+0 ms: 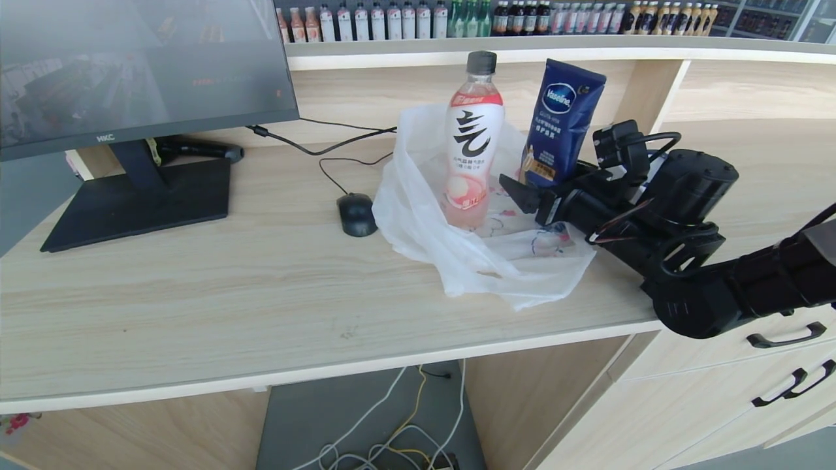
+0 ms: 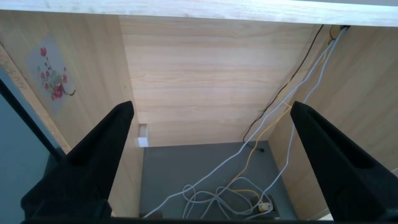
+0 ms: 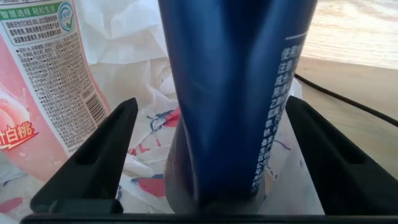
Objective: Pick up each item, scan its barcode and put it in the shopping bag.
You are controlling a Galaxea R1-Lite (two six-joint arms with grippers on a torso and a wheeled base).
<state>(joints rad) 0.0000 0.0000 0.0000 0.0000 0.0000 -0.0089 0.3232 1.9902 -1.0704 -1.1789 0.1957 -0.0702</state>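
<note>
On the pale wooden counter [image 1: 228, 294] the blue tube [image 1: 563, 111] stands upright on the shopping bag [image 1: 457, 261], beside the pink bottle [image 1: 475, 143]; the right gripper [image 3: 211, 109] straddles its base, spread, untouching; the left gripper [image 2: 211, 109] hangs spread below the counter, well apart.

1. The monitor [image 1: 130, 65] stood on the table [image 1: 228, 294] at its left rear.
2. The mouse [image 1: 356, 214] lay mid-table, right of the monitor's stand.
3. Just right of the mouse sat the shopping bag [image 1: 450, 254] — the bottle [image 1: 473, 143] stood upright in it.
4. The tube [image 1: 562, 124] stood upright on the bag, just right of the bottle.
5. The right pincer [image 3: 208, 106] flanked the tube's base, fingers clear of it.
6. The left pincer [image 2: 211, 109] hung below the table, fingers spread — cables [image 2: 230, 186] lay beyond it on the floor.
</note>
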